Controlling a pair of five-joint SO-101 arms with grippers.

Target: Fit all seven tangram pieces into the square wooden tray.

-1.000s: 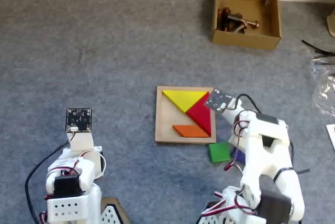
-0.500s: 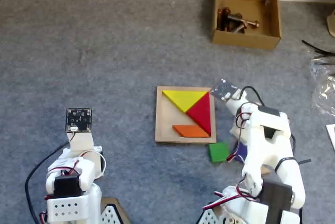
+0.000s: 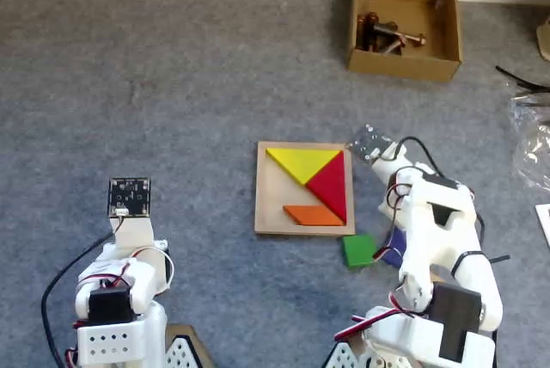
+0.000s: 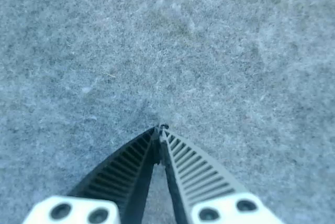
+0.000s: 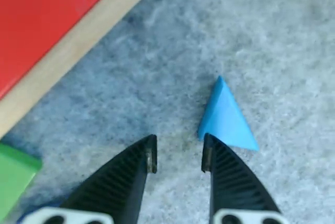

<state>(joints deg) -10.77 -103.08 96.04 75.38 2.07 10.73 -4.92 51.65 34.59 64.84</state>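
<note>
The square wooden tray (image 3: 266, 205) lies mid-table and holds a yellow triangle (image 3: 302, 163), a red triangle (image 3: 331, 187) and an orange parallelogram (image 3: 314, 214). A green square (image 3: 358, 250) rests on the carpet just below the tray's right corner, with a dark blue piece (image 3: 394, 254) half hidden under the right arm (image 3: 434, 213). My right gripper (image 5: 179, 156) is open and empty above the carpet beside the tray rim (image 5: 78, 41), with a light blue triangle (image 5: 226, 119) just ahead of one fingertip. My left gripper (image 4: 159, 129) is shut over bare carpet, far left of the tray.
A cardboard box (image 3: 404, 15) with metal bits stands at the back right. A clear plastic bag (image 3: 533, 149) and cables lie at the right edge. The left arm (image 3: 125, 273) stands at the front left on grey carpet.
The right arm's wrist has swung right, off the tray's right edge, and now sits over the carpet beside it. The left arm has kept still.
</note>
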